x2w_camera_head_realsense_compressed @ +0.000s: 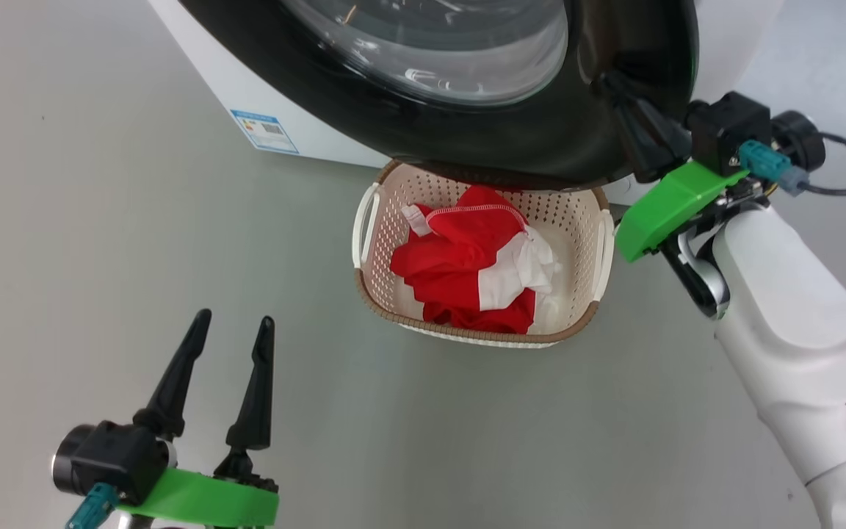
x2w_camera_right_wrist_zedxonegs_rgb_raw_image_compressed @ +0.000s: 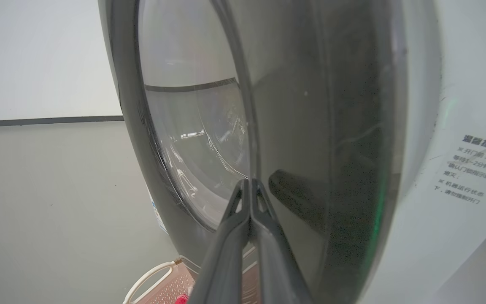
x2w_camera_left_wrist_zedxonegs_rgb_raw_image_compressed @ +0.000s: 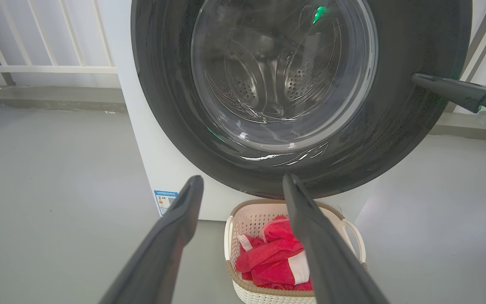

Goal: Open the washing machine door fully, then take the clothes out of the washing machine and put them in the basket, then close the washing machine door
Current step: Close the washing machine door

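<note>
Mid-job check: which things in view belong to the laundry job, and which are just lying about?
Job: black-rimmed round glass door; white boxy washing machine; red-and-white fabric clothes; cream perforated plastic basket.
Lying about: white barred railing.

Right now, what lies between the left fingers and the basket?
Bare grey floor, nothing else, as the head view shows, between the left fingers and the basket.

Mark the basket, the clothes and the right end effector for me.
basket [x2w_camera_head_realsense_compressed: 388,229]: head view, on its perforated left wall.
clothes [x2w_camera_head_realsense_compressed: 452,264]: head view, on red fabric mid-pile.
right end effector [x2w_camera_right_wrist_zedxonegs_rgb_raw_image_compressed: 249,185]: right wrist view, between its shut fingertips.
</note>
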